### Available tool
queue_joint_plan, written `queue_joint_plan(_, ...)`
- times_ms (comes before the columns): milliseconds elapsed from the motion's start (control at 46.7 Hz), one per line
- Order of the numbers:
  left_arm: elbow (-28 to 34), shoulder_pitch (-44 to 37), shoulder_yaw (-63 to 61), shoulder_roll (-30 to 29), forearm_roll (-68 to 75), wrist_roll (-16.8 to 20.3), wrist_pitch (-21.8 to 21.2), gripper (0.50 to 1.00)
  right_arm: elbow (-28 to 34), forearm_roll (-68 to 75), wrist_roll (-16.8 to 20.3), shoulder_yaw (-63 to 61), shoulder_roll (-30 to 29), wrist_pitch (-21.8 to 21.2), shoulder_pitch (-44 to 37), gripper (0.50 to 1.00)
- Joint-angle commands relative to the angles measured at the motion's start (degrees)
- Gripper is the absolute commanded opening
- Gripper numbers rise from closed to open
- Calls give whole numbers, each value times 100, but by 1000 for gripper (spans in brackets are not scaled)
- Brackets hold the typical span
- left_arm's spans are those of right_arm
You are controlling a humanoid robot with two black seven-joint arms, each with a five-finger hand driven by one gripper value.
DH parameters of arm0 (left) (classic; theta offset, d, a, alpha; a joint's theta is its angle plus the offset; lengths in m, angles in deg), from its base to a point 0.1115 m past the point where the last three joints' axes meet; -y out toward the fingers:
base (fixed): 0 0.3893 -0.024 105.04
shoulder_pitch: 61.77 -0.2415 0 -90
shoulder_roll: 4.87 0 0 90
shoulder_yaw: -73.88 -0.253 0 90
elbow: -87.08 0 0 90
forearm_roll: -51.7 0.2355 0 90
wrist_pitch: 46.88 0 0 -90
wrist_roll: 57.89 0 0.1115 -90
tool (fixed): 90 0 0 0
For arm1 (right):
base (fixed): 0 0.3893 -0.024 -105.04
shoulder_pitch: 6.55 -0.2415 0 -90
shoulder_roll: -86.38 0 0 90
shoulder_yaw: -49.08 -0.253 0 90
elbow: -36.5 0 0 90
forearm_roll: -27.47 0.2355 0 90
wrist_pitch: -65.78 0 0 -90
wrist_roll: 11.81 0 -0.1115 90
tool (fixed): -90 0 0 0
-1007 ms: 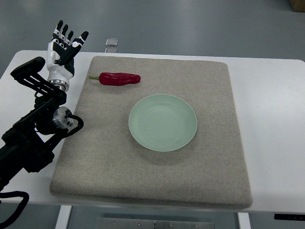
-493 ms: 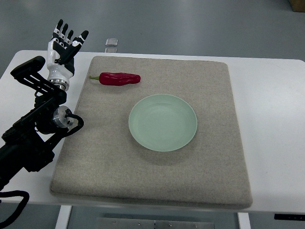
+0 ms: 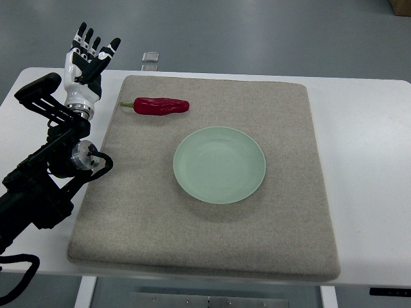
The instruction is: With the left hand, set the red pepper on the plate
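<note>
Top view. A white table (image 3: 369,160) carries a grey felt mat (image 3: 212,237) that covers most of its surface; below the near edge, part of the table frame shows. Beyond the far edge lies a grey floor (image 3: 257,32), with a small pale object (image 3: 151,58) on it just past the table. On the mat, nearest the middle, sits a pale green plate (image 3: 219,165) — nothing in it. Farther back and to the left lies the red pepper (image 3: 160,106), lengthwise across the mat, its green stem pointing left, well apart from the plate.

Compared with the earlier frames, pepper and plate have not moved; the left hand (image 3: 85,61) has shifted only slightly at the far left corner. The dark left arm enters from the lower left edge. The hand is raised, palm exposed, fingers (image 3: 113,48) spread apart — it holds nothing and stays clear of the pepper, just to its left.
</note>
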Motion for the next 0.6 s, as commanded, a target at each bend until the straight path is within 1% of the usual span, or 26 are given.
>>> queue_joint_plan(0, 17, 21, -86, -17, 5, -2, 33, 1000, 0, 0, 0, 0, 0, 0, 3, 932)
queue_joint_plan(578, 123, 215, -122, -123, 778, -2, 33, 999, 0, 0, 0, 0, 0, 0, -6, 932)
